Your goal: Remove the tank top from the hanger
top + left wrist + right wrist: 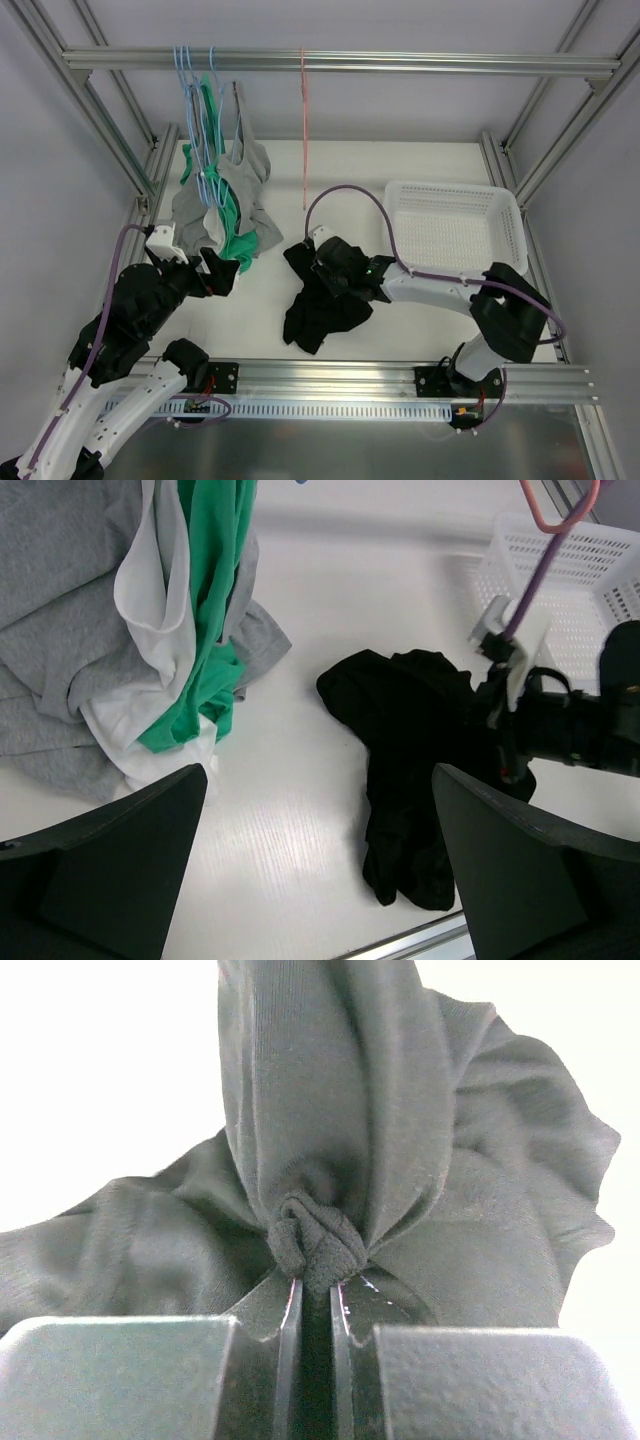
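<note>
A black tank top [318, 300] lies crumpled on the white table, off the hanger; it also shows in the left wrist view [415, 760]. My right gripper [325, 268] is shut on a bunched fold of the black tank top [315, 1245], the jaws pinching it. An empty pink hanger [303, 120] hangs from the top rail; its lower part shows in the left wrist view [560, 510]. My left gripper [222, 272] is open and empty, high over the table left of the black top, its fingers [100, 860] wide apart.
Grey, white and green garments [225, 200] hang on blue hangers [195, 70] from the rail at the left, their ends resting on the table. A white plastic basket [455, 225] stands at the right. Aluminium frame posts border the table.
</note>
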Robot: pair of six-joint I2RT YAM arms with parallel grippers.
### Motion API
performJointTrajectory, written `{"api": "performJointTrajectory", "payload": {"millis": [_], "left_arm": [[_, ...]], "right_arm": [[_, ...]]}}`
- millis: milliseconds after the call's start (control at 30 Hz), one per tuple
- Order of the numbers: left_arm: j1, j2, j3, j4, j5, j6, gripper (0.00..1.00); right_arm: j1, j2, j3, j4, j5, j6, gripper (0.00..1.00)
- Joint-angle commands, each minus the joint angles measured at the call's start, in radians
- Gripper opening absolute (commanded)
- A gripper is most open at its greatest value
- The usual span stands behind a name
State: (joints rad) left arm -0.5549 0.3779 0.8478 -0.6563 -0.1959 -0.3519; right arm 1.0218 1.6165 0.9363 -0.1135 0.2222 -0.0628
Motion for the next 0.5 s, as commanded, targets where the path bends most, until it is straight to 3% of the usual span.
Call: {"api": "performJointTrajectory", "payload": {"millis": [0,467], "left_arm": [[0.015,-0.023,-0.007,0.017,-0.011,-0.016,0.99],[0.016,-0.059,-0.013,0.014,-0.034,-0.025,0.99]], "right_arm": [[0.009,-0.145,-0.004,0.006,-0.015,0.020,0.00],[0.008,-0.469,0.106,-0.144,-0.061,-0.012,0.00]]}}
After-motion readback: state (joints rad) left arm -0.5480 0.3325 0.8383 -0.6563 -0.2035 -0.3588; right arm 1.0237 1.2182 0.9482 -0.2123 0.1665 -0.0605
